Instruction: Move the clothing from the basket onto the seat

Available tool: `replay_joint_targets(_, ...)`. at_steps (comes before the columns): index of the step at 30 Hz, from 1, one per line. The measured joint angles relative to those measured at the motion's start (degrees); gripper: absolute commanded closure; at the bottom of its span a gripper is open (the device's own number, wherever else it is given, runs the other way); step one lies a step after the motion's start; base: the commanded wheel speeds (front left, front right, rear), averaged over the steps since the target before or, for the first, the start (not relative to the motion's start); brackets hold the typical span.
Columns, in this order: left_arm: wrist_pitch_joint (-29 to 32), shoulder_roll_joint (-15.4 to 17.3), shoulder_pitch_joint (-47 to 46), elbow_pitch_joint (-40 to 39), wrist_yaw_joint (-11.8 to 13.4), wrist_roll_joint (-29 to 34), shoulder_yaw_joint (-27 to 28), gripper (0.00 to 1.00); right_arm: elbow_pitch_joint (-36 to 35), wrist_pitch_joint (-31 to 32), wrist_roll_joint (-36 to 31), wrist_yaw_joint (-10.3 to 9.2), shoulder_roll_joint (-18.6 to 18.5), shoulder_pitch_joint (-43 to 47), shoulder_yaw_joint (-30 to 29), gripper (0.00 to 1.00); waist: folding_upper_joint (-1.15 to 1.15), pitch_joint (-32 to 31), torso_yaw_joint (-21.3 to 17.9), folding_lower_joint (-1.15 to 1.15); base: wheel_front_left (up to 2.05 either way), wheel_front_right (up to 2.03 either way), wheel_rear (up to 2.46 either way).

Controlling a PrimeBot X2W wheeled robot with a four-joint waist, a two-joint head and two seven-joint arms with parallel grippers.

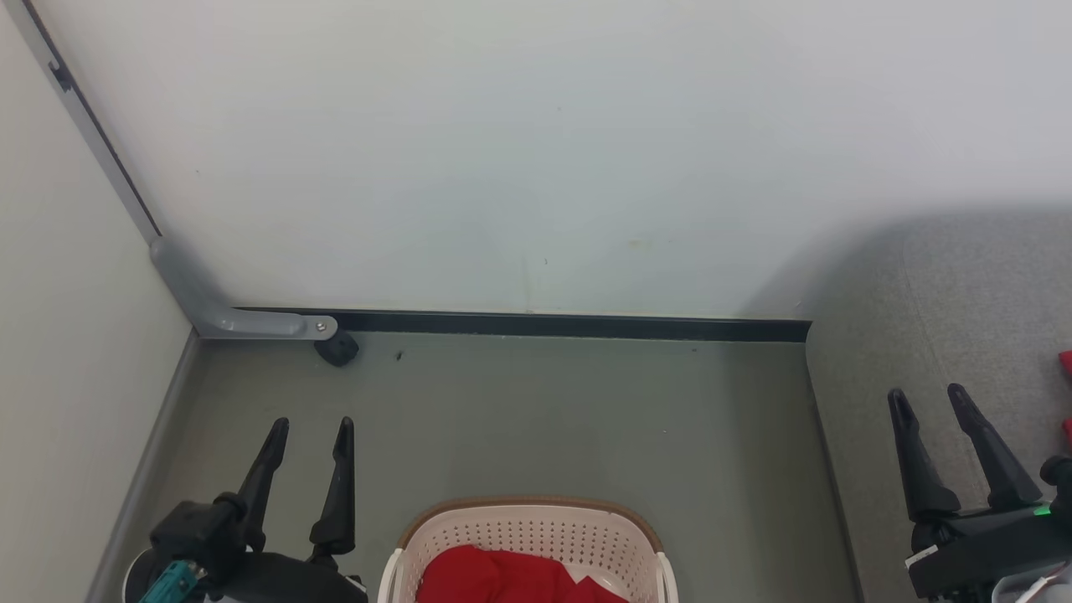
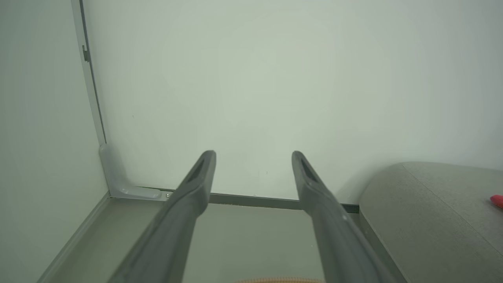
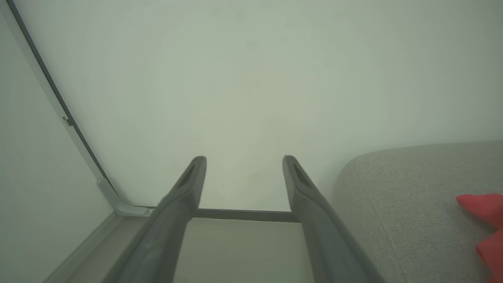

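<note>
The red shirt (image 1: 502, 578) lay bunched in the laundry basket (image 1: 536, 528) at six o'clock, with the grey seat (image 1: 946, 293) at three. The left gripper (image 1: 312, 427) and right gripper (image 1: 926, 394) stood spread and empty. A shallow pinch might catch only one fold, so the trailing shirt could snag and tip the basket.

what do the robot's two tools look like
Both have two long, dark, tapered fingers with a slot near each tip, on black bodies. The left tool has a teal connector; the right tool has a green light and a white label.
</note>
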Motion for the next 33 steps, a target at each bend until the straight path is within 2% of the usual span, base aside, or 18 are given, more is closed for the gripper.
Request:
replay_joint_targets(16, 0.0, -0.5, 0.0, -1.2, 0.2, 0.6, -0.9, 0.0, -0.6, 0.0, -1.6, 1.92, 0.5, -0.4, -1.9, 0.0, 0.0, 1.9, -0.7, 0.0, 0.0, 0.0, 0.0)
replay_joint_targets(25, 0.5, -1.2, -1.5, -1.6, -0.7, 0.8, -2.7, 0.0, -1.3, 0.0, -2.5, 3.46, 0.4, -4.0, -3.0, 0.0, 0.0, 5.3, -1.7, 0.0, 0.0, 0.0, 0.0)
replay_joint_targets(33, 1.6, -2.4, -5.4, -0.3, -1.7, 1.0, -3.8, 0.0, -1.9, 0.0, -3.4, 4.03, 0.4, -7.0, -3.8, 0.0, 0.0, 9.4, -2.7, 0.01, 0.0, 0.0, 0.0)
